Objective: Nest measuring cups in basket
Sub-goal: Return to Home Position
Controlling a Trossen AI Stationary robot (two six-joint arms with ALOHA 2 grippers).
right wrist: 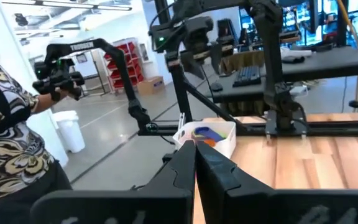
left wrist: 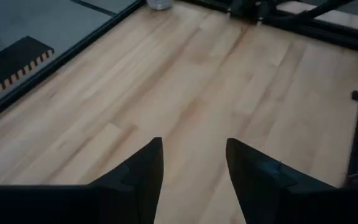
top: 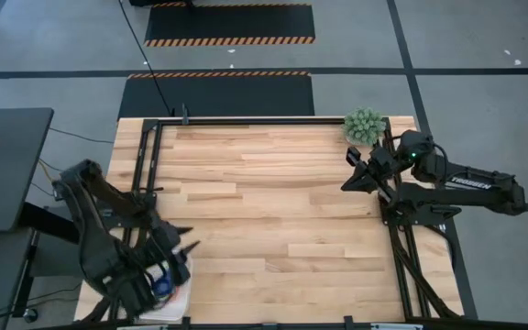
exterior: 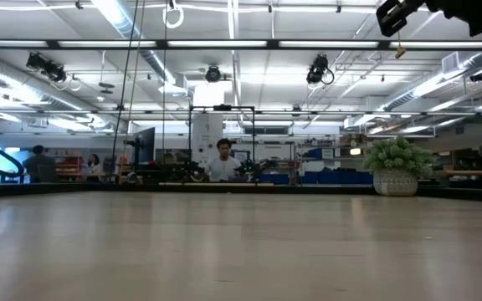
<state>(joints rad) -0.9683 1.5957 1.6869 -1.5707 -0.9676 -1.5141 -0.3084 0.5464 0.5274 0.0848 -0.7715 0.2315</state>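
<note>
Risk of a bump on the way home

Left gripper [left wrist: 194, 146] hangs with its fingers partly open and nothing between them. The basket [top: 180, 295] lies below it, a little behind its fingertips, near the table's corner. If this arm dips or swings low when it pulls away, it could hit the basket's wall and shove it toward the edge. It could also knock the measuring cups [right wrist: 204, 132] out of their pile. The right gripper [right wrist: 195, 152] waits far across the table from the basket, fingers pressed together, holding nothing. The cups sit inside the white basket, one in another. Blue, orange and yellow show; the rest I cannot make out
</note>
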